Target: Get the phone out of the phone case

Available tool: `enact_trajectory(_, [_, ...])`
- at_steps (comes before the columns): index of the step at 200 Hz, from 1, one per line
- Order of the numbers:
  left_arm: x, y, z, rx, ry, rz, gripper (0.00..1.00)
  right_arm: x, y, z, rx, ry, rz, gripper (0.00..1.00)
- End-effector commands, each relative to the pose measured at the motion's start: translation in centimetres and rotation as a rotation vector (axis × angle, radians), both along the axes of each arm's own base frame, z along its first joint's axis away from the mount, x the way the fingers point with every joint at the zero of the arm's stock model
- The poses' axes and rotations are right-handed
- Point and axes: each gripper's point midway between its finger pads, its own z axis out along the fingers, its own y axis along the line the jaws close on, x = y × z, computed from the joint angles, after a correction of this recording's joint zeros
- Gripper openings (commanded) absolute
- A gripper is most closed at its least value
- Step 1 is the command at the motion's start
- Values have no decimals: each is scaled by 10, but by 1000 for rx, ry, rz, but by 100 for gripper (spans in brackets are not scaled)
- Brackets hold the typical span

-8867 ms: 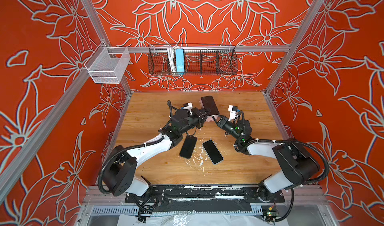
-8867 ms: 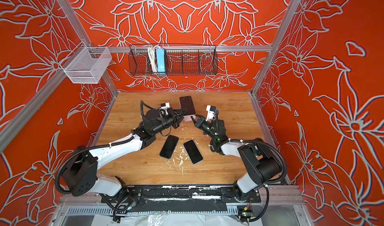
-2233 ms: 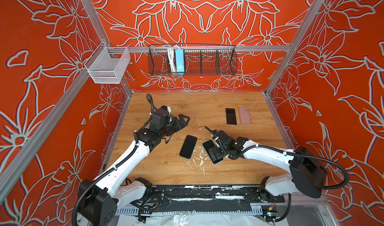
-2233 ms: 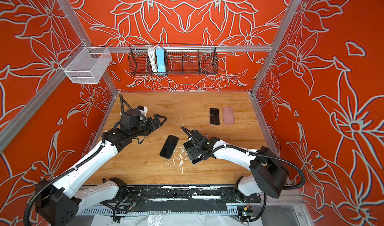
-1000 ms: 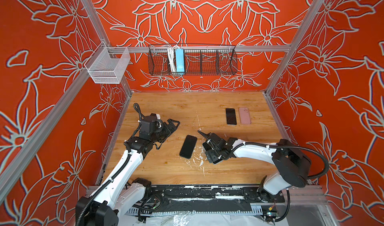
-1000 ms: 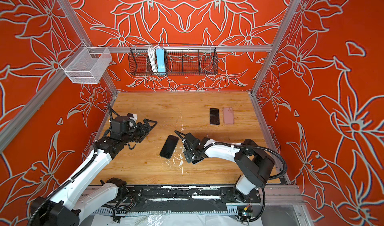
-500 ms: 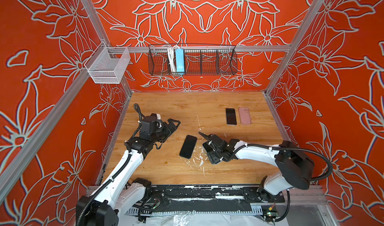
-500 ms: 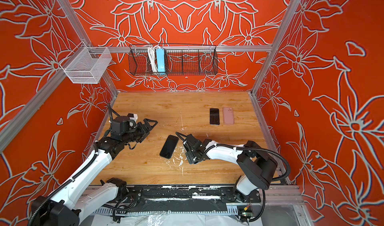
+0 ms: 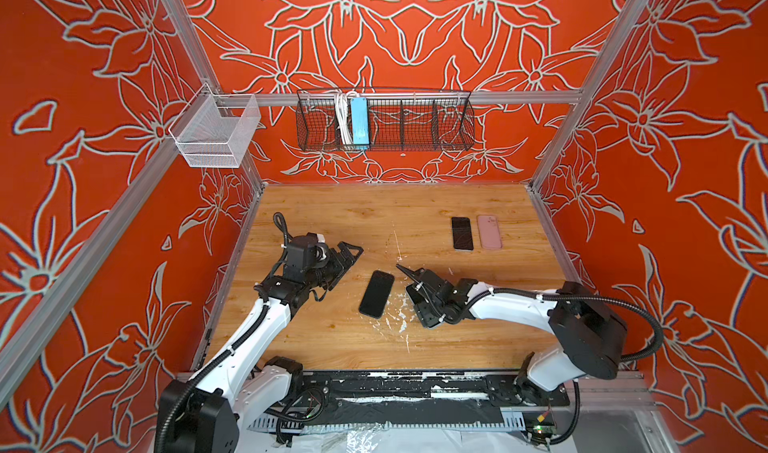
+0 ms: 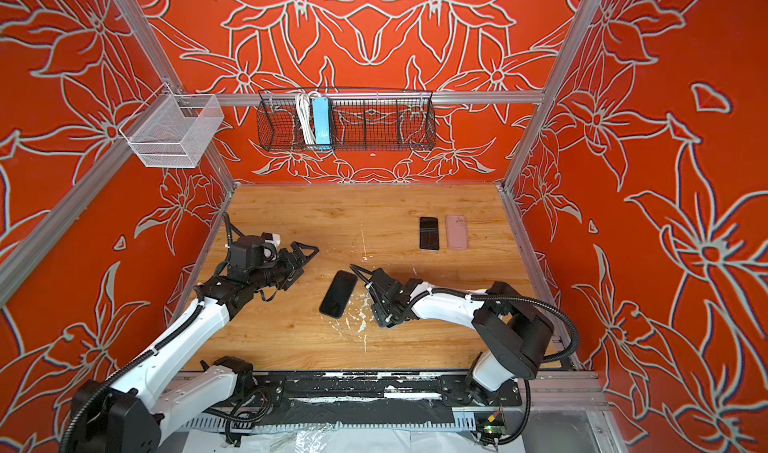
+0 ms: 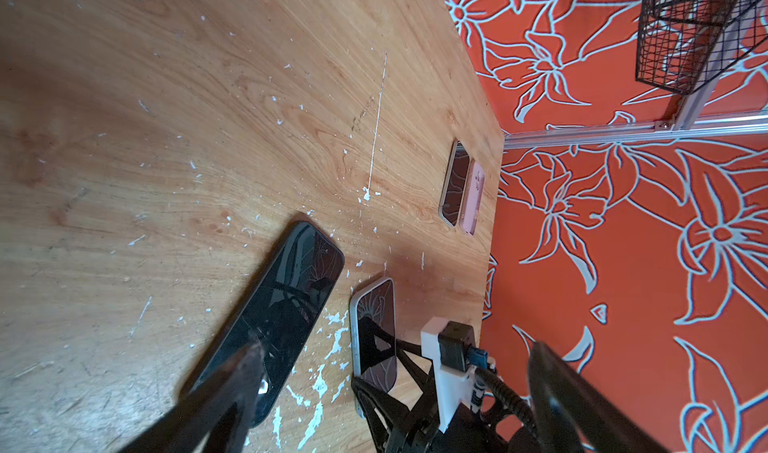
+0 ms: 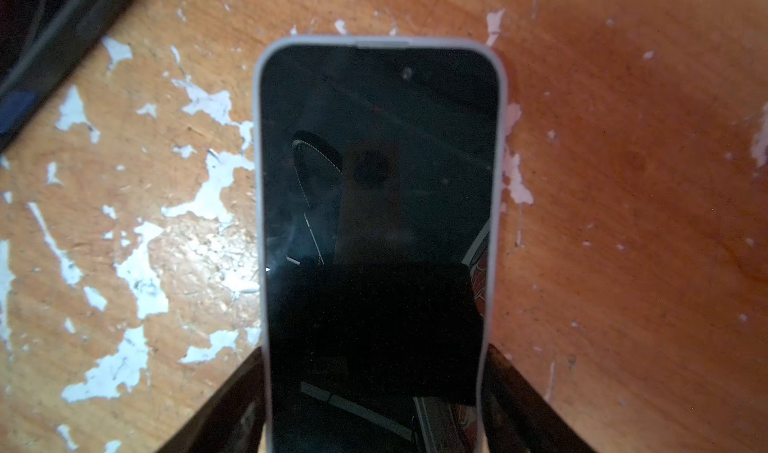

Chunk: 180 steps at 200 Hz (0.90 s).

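A phone with a dark screen sits in a pale grey case (image 12: pixel 376 160) and lies flat on the wooden table near the middle front. It also shows in the left wrist view as the cased phone (image 11: pixel 376 326). My right gripper (image 12: pixel 376 388) straddles one end of it. One finger (image 12: pixel 237 392) presses one long edge of the case and the other presses the opposite edge. In both top views the right gripper (image 9: pixel 415 297) (image 10: pixel 376 295) covers most of the phone. My left gripper (image 9: pixel 347 259) (image 10: pixel 301 261) hovers open and empty to the left.
A second dark phone (image 9: pixel 376 293) (image 11: pixel 286 301) lies just left of the right gripper. A black phone (image 9: pixel 462 233) and a pink case (image 9: pixel 489 232) lie side by side at the back right. A black wire basket (image 9: pixel 384 120) and a white mesh bin (image 9: pixel 214 133) hang on the walls.
The right gripper's jaws have narrowed onto the cased phone's edges over the last second. The left arm has moved slightly.
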Motion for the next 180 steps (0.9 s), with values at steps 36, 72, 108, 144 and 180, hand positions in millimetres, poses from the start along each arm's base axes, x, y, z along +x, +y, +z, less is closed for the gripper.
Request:
enact_trajectory(36, [-7,-23,-15,-33,26,-35,97,7,10,14,56,-15,-15,45])
enact_trajectory(72, [-4,-49,-24,-22,45,-110,97,14,14,26,99,-28,-27,45])
enact_trajectory(108, [0,-77,-34,-27,62,-189,99,21,13,38,133,-47,-39,45])
enact_trajectory(144, [5,-108,-46,-41,70,-268,94,25,13,49,169,-59,-52,45])
enact_trajectory(180, [10,-141,-56,-117,73,-330,85,26,15,65,207,-76,-45,45])
